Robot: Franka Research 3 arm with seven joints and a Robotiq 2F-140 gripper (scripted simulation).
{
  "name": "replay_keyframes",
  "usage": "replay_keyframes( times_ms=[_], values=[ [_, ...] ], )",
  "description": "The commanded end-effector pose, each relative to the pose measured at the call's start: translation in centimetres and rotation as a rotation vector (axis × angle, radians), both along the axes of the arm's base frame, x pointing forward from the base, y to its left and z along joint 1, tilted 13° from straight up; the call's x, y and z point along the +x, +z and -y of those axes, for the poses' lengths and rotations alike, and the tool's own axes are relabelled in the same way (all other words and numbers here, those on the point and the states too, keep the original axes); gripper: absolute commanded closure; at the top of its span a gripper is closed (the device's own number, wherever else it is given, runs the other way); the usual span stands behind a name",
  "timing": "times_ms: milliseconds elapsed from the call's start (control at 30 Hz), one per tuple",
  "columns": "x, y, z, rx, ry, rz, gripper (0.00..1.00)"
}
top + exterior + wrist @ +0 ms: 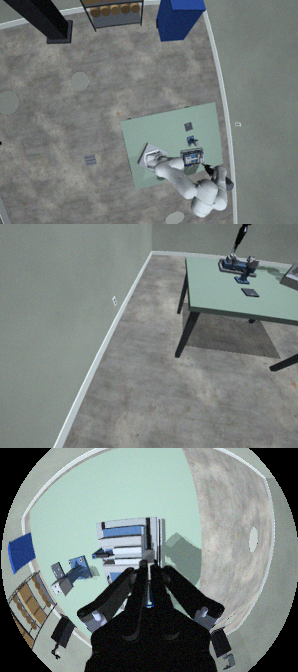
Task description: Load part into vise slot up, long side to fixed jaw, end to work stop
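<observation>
"Pincer state first?"

"Pressed together, with nothing pinched. The gripper [204, 165] [234, 249] [149, 556] reaches down over one end of the vise [192, 149] [225, 269] [107, 523], its fingers slim and dark."

"And the part?"

"Most likely in the vise: the wrist view shows a pale block [128, 550] lying among the blue and grey bars, apparently with a darker channel along its upper side. I can't vouch for that at this size, nor tell whether it touches the fixed jaw or the work stop."

"What about the infeed plate [188, 126] [250, 292] [57, 569]?"

"Small, dark and square, lying flat on the green table [172, 117] [221, 290] [125, 488], with its top face in plain sight."

"Anything between that and the vise?"

"Yes, the blue stand [190, 140] [243, 278] [79, 569], which carries a grey head on its upright. It stands near the vise, apart from the plate."

"Where's the arm?"

"The white arm [183, 190] rises from the grey mount at the other side of the table, bends out past the table's edge, and comes back toward the vise from there."

"Fingertips touching anything?"

"They're close to the metal at the vise's end; contact I can't tell."
</observation>
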State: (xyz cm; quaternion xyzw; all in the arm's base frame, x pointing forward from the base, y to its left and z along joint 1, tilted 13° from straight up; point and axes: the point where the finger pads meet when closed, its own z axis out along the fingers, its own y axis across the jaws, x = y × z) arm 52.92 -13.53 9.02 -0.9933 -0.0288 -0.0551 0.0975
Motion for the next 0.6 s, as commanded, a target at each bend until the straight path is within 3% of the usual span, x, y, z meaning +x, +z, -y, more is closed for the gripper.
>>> replay_keyframes(
  times_ms=[0,567],
  values=[
    [0.01,-0.05,-0.03,0.000,-0.005,0.000,1.00],
    [0.04,-0.27,-0.08,0.000,-0.005,0.000,1.00]
  ],
)
